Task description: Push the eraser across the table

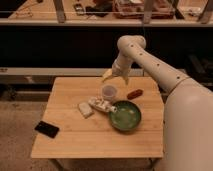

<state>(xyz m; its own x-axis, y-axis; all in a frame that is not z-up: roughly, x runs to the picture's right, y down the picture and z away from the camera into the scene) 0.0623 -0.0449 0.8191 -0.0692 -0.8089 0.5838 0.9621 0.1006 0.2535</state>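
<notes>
The eraser (46, 129) is a flat black slab lying at the left edge of the light wooden table (75, 142), partly overhanging it. My gripper (109, 75) hangs over the table's far edge at the end of the white arm (150, 62), which reaches in from the right. It stands open with nothing between its fingers. It is far from the eraser, up and to the right of it, just above a small translucent cup (109, 91).
A green bowl (125, 116) sits right of centre. A white block (85, 109) and a white crumpled object (101, 105) lie mid-table. A reddish-brown oblong piece (134, 93) lies behind the bowl. A dark shelf wall (60, 47) runs behind the table.
</notes>
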